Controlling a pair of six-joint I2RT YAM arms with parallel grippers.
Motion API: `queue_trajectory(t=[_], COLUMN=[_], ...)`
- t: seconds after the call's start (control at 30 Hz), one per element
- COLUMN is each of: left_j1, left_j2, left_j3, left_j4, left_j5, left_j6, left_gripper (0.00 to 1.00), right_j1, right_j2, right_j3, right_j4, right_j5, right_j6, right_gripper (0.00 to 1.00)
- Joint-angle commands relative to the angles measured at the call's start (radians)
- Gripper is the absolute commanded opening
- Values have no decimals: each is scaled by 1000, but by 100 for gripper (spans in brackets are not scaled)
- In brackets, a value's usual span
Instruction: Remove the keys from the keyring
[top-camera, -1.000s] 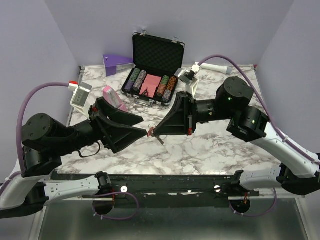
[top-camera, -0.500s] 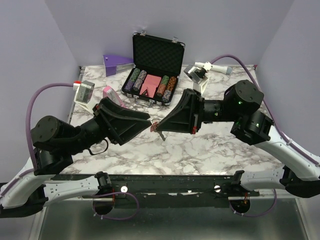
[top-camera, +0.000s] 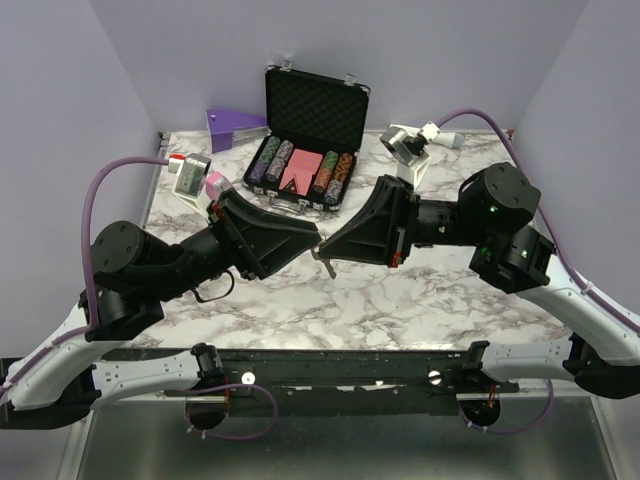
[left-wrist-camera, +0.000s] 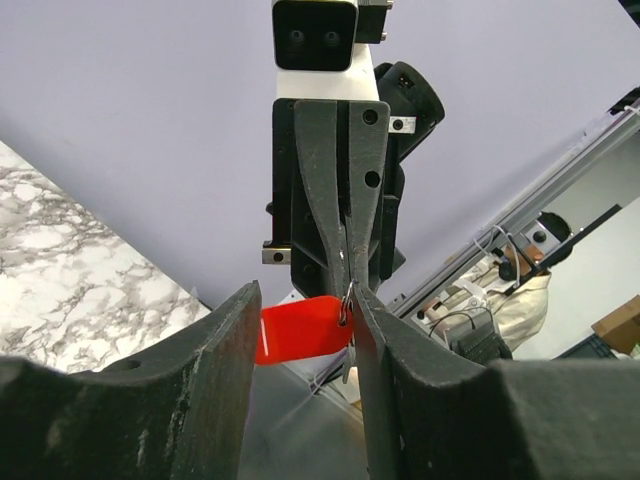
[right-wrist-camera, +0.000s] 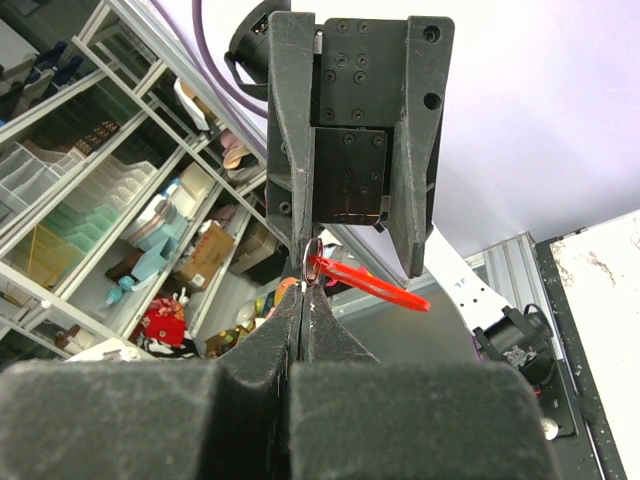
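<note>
Shifted rightward since earlier, both grippers are met mid-air. Right gripper (right-wrist-camera: 303, 295) is clamped on keyring (left-wrist-camera: 300, 330); left gripper (left-wrist-camera: 305, 292) is held apart. Keyring and dangling keys (top-camera: 328, 268) could be dropped if pinch is twisted loose.

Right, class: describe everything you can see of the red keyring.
The keyring is a flat, bright red, plastic-looking tag on a small thin wire ring, held in the air. The right end effector is shut on the ring; the tag sticks out sideways between the left end effector's open fingers.

Red keyring (left-wrist-camera: 300, 332), white grey-veined marble table (top-camera: 400, 300), black case (top-camera: 315, 100)
</note>
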Motion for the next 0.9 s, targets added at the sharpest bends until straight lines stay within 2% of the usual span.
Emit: queue_trajectory(t=[0.0, 0.27, 0.4, 0.7, 0.77, 0.8, 0.87], left_j1=[-5, -5, -5, -7, -7, -5, -5], left_j2=[-7, -12, -10, 2, 5, 8, 14], left_j3=[24, 19, 19, 31, 39, 45, 56], left_j4=[22, 33, 34, 33, 29, 23, 7], left_j5=[4, 13, 20, 33, 35, 35, 36], left_j6=[1, -2, 1, 1, 1, 4, 5], left_gripper=[49, 49, 45, 19, 9, 0, 0], right_j1=[-3, -3, -4, -4, -4, -4, -3], right_j2=[-11, -5, -3, -2, 1, 0, 1], right_j3=[-12, -13, -15, -15, -15, -16, -18], right_j4=[16, 19, 22, 27, 28, 27, 30], right_j5=[19, 11, 10, 7, 7, 7, 7], right_j6=[-6, 0, 2, 6, 6, 8, 8], right_gripper=[1, 1, 1, 1, 1, 1, 1])
